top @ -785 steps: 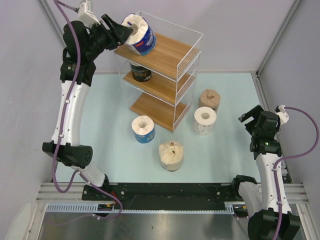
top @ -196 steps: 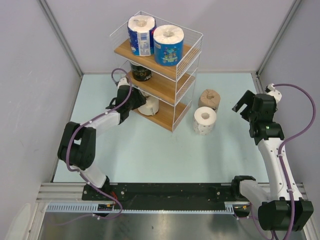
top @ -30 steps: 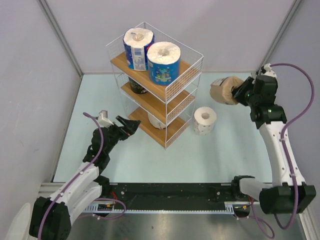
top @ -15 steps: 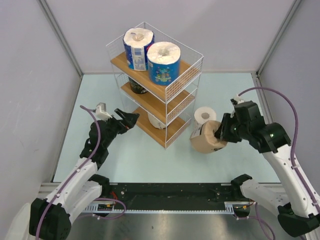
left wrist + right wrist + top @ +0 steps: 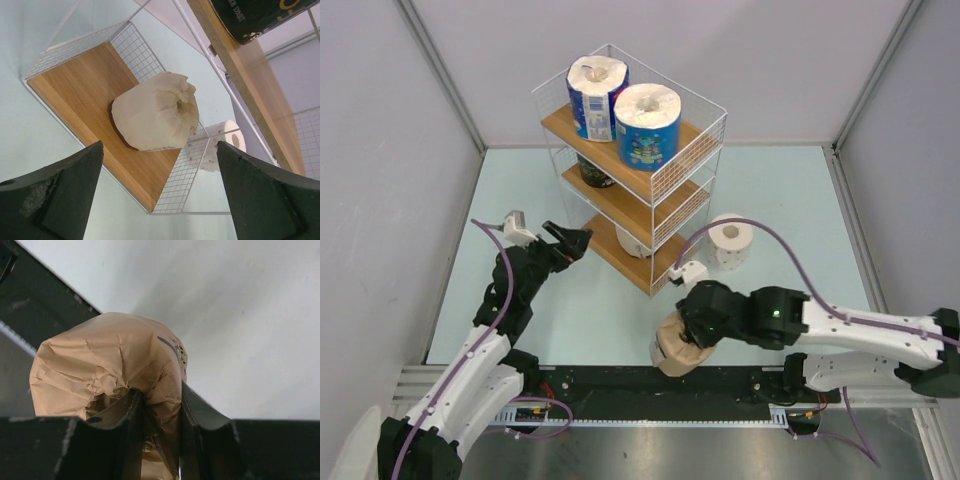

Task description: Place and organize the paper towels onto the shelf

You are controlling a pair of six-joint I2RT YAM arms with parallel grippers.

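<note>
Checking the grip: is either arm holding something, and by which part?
Right gripper pinches the brown roll by the wrapper at its end; left gripper holds nothing.

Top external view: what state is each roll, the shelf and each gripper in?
Shelf, upright, four rolls aboard.
Blue rolls, upright, top tier.
Dark roll, middle tier.
Cream roll, bottom tier.
White dotted roll, upright on table.
Tan roll, held by right gripper.
Left gripper, open, empty.
Right gripper, shut on tan roll.
</note>
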